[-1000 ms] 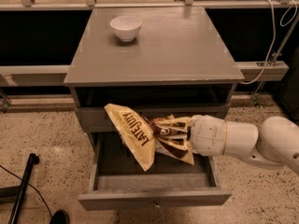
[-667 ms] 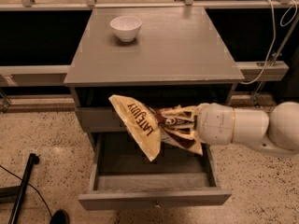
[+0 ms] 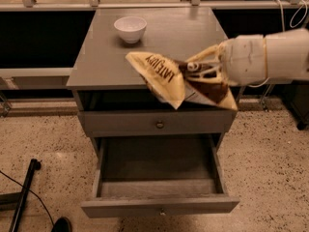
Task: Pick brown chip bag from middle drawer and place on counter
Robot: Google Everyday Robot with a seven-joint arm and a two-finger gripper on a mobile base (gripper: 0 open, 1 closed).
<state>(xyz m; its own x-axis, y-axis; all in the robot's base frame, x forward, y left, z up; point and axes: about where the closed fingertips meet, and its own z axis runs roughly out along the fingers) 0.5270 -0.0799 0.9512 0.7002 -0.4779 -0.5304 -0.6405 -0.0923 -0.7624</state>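
My gripper (image 3: 199, 70) comes in from the right and is shut on the brown chip bag (image 3: 166, 79). The bag hangs in the air over the counter's (image 3: 178, 35) front edge, cream end with "LATE JULY" lettering to the left, brown end at the fingers. The middle drawer (image 3: 159, 178) stands pulled out below, with nothing visible inside it.
A white bowl (image 3: 130, 29) sits at the back left of the counter. A closed grey drawer front with a brass knob (image 3: 159, 124) is above the open drawer. Speckled floor surrounds the cabinet; a black pole (image 3: 24, 192) and cable lie at lower left.
My gripper has lifted the chip bag from just above the open drawer up to counter height.
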